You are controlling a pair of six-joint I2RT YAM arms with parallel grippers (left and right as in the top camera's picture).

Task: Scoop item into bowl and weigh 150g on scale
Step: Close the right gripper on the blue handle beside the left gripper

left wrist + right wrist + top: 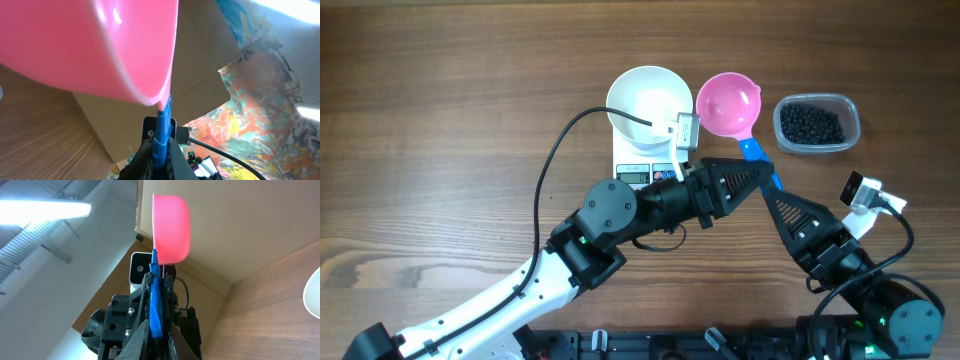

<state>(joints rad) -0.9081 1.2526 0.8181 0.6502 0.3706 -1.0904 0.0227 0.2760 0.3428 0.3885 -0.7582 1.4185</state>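
Note:
The white bowl (647, 98) stands on the white scale (642, 166). Just right of it hangs a pink scoop (727, 105), its cup showing no pieces inside. Both grippers are on its blue handle (756, 153). My left gripper (766, 172) is shut on the handle close to the cup, seen in the left wrist view as the gripper (160, 150) pinching the blue handle (163, 125) under the pink scoop (100, 45). My right gripper (773, 192) is shut on the handle's lower end; its own view shows the gripper (159, 330) clamping it. The black item (812, 124) fills a clear container.
The clear rectangular container (852, 112) sits to the right of the scoop on the wooden table (440, 120). A black cable (560, 150) loops from the left arm over the scale's left side. Cardboard walls (235, 225) stand beyond the table.

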